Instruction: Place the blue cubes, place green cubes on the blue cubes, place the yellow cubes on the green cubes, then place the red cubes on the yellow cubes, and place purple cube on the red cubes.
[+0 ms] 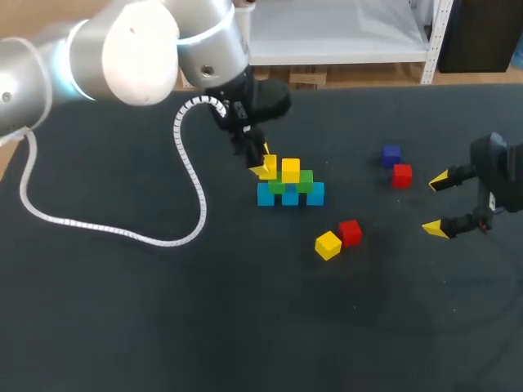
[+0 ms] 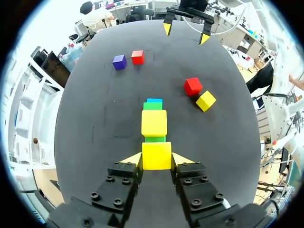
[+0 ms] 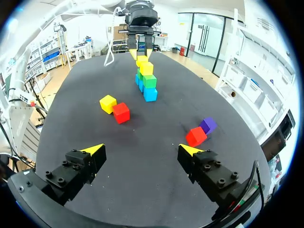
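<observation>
A yellow cube (image 2: 156, 155) is gripped by the left tool (image 2: 156, 160) over the green cubes (image 1: 304, 181). If released off-centre, it could be toppled, or its yellow neighbour (image 2: 154, 123) nudged. The right tool (image 3: 141, 149) is open.

Bright, even light falls from above on our dark surface (image 1: 122, 327), whose matte cloth throws back no glare in the head view. Shadows are soft and short: a faint smudge lies beside the loose yellow cube (image 1: 328, 245) and the red cube (image 1: 350, 232). Our left arm (image 1: 139, 41) has a white shell that is the brightest patch, nearly washed out. In the left wrist view the held yellow cube (image 2: 156, 154) in our left hand (image 2: 156, 160) is evenly lit, and the surface's edges bow outward. In the right wrist view soft shadows sit beneath our right hand (image 3: 141, 149).
</observation>
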